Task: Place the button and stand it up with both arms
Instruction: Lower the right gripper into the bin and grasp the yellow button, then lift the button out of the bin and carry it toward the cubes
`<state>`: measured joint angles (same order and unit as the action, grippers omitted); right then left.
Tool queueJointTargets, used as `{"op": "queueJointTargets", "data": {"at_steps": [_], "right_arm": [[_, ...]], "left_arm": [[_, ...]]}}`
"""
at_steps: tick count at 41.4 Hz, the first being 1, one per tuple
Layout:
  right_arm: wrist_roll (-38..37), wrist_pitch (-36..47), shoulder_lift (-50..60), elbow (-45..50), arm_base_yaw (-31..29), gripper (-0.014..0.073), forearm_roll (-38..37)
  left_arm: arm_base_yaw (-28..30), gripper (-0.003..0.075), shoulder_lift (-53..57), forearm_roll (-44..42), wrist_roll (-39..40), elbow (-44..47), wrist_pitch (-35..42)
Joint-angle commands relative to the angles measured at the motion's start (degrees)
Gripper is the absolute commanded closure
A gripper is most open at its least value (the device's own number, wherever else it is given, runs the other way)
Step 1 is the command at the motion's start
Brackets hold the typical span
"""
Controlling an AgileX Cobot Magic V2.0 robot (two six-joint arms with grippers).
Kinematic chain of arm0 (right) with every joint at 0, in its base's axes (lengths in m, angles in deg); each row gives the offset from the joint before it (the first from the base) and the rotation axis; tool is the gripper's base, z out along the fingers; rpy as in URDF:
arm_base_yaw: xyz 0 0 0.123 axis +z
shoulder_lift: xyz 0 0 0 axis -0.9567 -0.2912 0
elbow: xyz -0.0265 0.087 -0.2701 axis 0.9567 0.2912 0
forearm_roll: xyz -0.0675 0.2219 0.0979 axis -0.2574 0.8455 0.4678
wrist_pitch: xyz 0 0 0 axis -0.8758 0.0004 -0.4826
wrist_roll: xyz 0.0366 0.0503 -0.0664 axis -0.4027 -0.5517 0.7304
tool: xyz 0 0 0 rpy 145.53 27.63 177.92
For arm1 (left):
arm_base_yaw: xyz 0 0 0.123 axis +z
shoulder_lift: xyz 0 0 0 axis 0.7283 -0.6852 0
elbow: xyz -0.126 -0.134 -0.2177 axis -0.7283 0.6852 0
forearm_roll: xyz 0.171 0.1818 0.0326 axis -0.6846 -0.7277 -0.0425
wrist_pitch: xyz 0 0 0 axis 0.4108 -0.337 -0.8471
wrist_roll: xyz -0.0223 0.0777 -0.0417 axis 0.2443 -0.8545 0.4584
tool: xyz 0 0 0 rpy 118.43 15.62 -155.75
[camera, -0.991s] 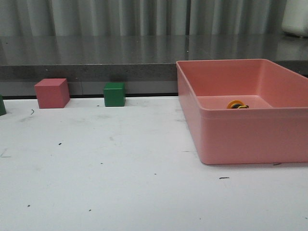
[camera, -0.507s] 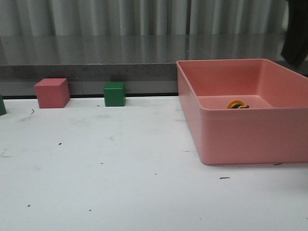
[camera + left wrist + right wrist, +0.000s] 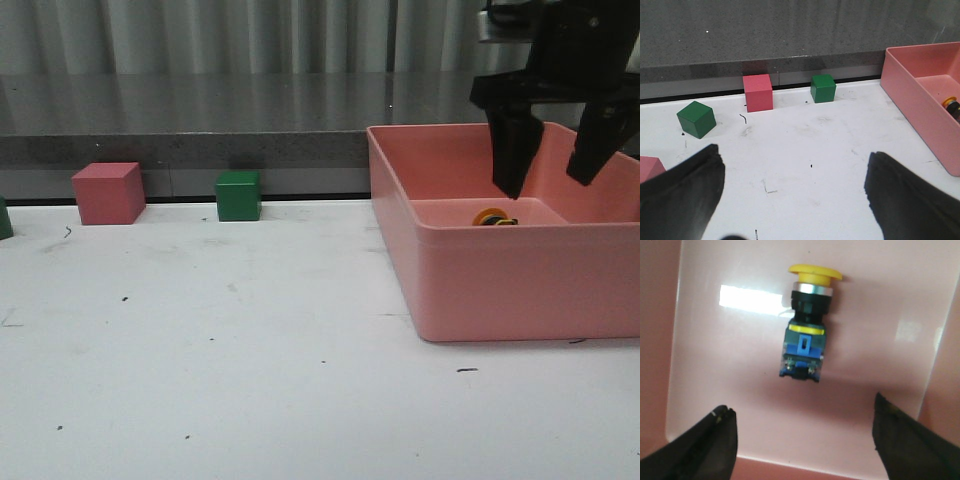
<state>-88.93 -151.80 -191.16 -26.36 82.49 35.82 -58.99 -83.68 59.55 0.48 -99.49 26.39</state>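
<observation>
A: Button point(image 3: 807, 322): it lies on its side on the floor of the pink bin point(image 3: 500, 290), yellow cap toward one wall, black collar and blue-and-black block behind it. In the front view you see only its cap and part of its body above the bin's near wall.

B: How will it handle?

A: Judge it light, rigid and hard-shelled. The domed cap looks smooth and would likely slip; the blocky body offers flat faces, so take hold across the black collar or the block below it, not across the dome.

B: And your right pincer point(image 3: 556, 185)?

A: Released, fingers spread wide, holding nothing. It hangs over the bin, tips just inside the rim, touching neither bin nor button. In the right wrist view the button sits between the two fingers point(image 3: 700, 445), well short of them.

B: The left pincer point(image 3: 792, 195)?

A: Also released and empty, poised over the bare white surface point(image 3: 250, 340), away from the bin. Ahead of it stand two red cubes point(image 3: 758, 92) and two green cubes point(image 3: 823, 88), none of which concern you.
</observation>
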Motion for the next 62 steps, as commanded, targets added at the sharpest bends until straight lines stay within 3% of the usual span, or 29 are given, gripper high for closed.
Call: {"op": "queueJointTargets", "data": {"at_steps": [1,11,15,31,47,62], "right_arm": [[-1.1,-1.1,-1.5,-5.9,0.0,0.002,-0.8],[-4.8,-3.9,-10.1,-13.6,0.0,0.0021,-2.0],[-5.3,-4.1,-11.9,-15.1,0.0,0.0059,-2.0],[-5.3,-5.5,-13.5,-15.9,0.0,0.0382,-1.9],[-5.3,-10.7,-8.5,-19.2,0.9,0.0386,-1.0],[-7.1,-10.6,0.6,-19.2,11.4,0.0386,-0.5]], "left_arm": [[-0.4,0.0157,-0.8,0.3,0.7,-1.4,4.3],[-0.4,0.0157,-0.8,0.3,0.7,-1.4,4.3],[-0.4,0.0157,-0.8,0.3,0.7,-1.4,4.3],[-0.4,0.0157,-0.8,0.3,0.7,-1.4,4.3],[-0.4,0.0157,-0.8,0.3,0.7,-1.4,4.3],[-0.4,0.0157,-0.8,0.3,0.7,-1.4,4.3]]}}
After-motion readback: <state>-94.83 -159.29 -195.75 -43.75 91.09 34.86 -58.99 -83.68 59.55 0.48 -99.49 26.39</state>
